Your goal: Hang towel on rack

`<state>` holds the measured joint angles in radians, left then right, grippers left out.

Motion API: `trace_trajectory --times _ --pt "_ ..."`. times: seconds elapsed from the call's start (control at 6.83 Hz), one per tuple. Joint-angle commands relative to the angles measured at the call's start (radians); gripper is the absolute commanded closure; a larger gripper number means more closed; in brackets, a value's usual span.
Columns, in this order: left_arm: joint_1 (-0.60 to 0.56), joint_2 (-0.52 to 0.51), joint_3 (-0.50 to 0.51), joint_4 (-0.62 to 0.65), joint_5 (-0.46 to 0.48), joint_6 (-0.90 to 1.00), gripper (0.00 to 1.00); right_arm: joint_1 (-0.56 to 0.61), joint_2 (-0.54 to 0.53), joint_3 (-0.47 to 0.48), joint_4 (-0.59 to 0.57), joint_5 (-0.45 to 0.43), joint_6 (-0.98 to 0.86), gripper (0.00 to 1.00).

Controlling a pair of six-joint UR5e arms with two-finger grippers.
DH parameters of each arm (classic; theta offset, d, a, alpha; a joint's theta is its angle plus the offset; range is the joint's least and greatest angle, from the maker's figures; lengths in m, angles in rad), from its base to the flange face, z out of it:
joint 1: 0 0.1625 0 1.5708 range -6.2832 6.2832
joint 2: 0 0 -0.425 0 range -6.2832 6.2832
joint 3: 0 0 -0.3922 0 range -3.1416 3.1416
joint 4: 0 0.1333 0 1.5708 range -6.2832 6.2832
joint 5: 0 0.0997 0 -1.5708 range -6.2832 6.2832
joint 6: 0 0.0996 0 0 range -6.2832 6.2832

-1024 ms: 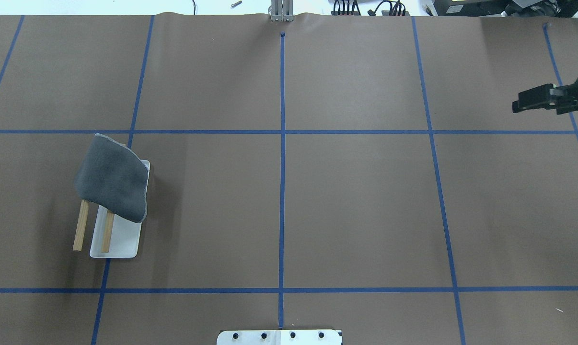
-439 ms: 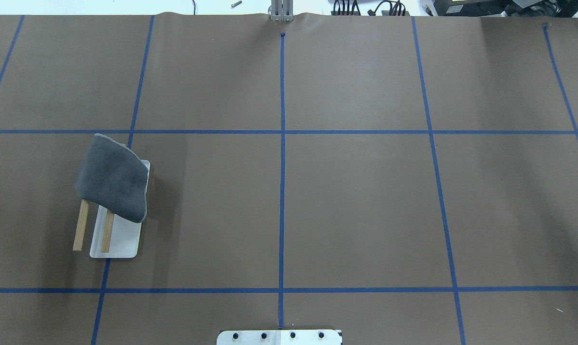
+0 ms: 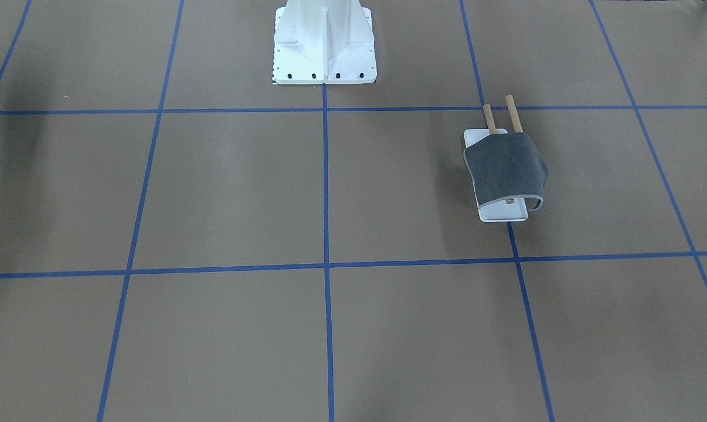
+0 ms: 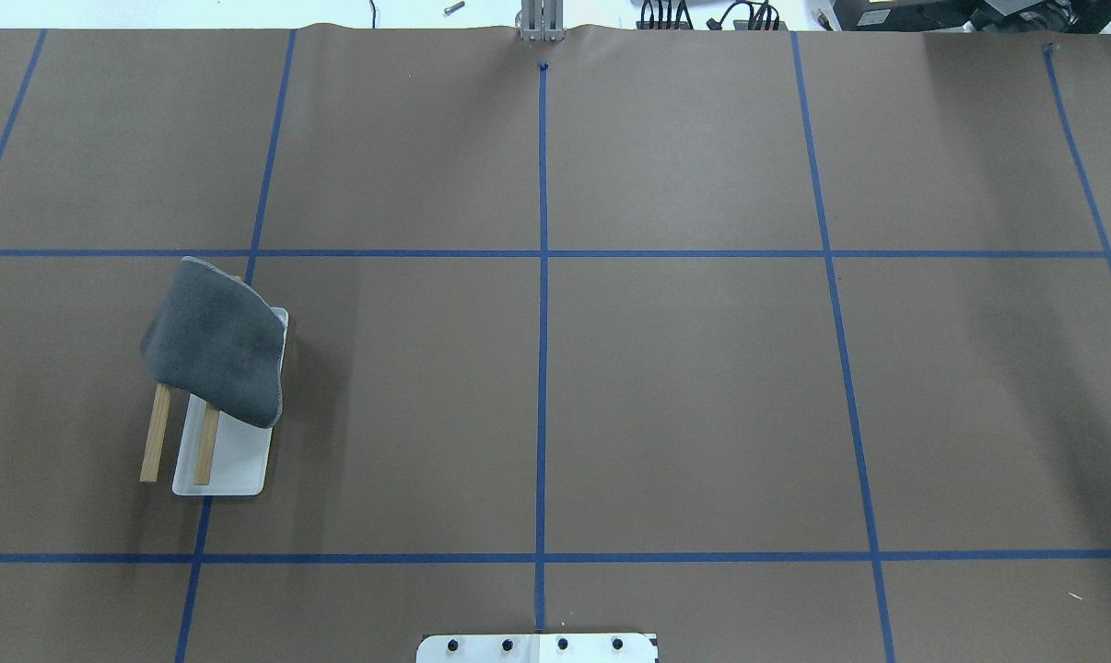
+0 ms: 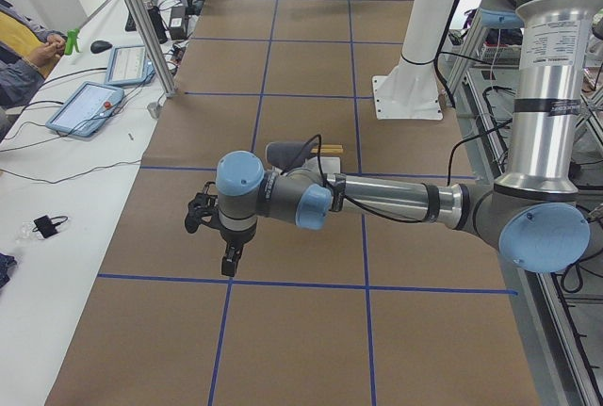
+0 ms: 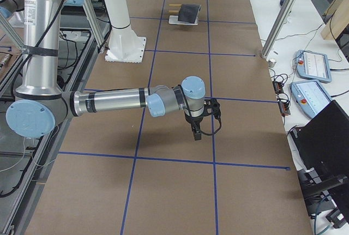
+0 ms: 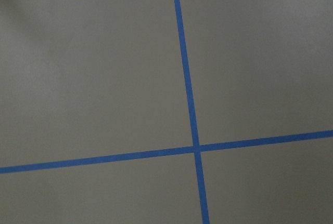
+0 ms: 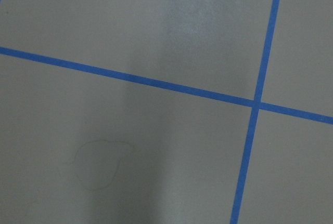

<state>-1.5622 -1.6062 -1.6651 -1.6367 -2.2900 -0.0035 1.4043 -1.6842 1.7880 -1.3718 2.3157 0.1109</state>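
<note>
The towel (image 4: 215,343) is draped over the rack (image 4: 235,460), dark grey face up. It sits across the far part of both rods (image 4: 157,433), and the near ends of the rods stick out bare toward the robot. The rack stands in the left part of the table (image 4: 684,396), in the middle row of the grid made by the blue tape lines (image 4: 543,368).

The left gripper (image 5: 229,263) hangs over the table pointing down. It's further out toward the table's left end than the rack and isn't touching the towel. In the left side view, that arm's forearm crosses in front of the rack and hides part of it. The right gripper (image 6: 195,134) is way over by the right end, well apart from the towel.

I honestly can't tell if either pair of jaws is apart or together. The grippers only show in the side views, and both wrist cams just see brown paper and tape crossings.

On edges: pale stitching runs along the towel's far edge. From the front-facing view, one far corner curls up and a rod tip peeks out underneath. The towel's right side hangs down over the white base, and its left side overhangs the outer rod.

Brown paper surrounds the rack on every side. The white pedestal (image 3: 324,41) sits at the near edge in the middle, well apart from the rack.
</note>
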Motion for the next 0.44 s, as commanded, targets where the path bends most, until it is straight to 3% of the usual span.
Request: trace_trajectory --times 0.0,0.29 --pt "-0.002 -0.005 -0.054 0.167 -0.002 0.097 0.02 0.013 0.004 0.002 -0.009 0.02 -0.022 0.0" --pt "-0.001 -0.001 -0.051 0.17 -0.011 0.091 0.02 0.022 0.018 0.014 -0.016 0.033 -0.02 0.0"
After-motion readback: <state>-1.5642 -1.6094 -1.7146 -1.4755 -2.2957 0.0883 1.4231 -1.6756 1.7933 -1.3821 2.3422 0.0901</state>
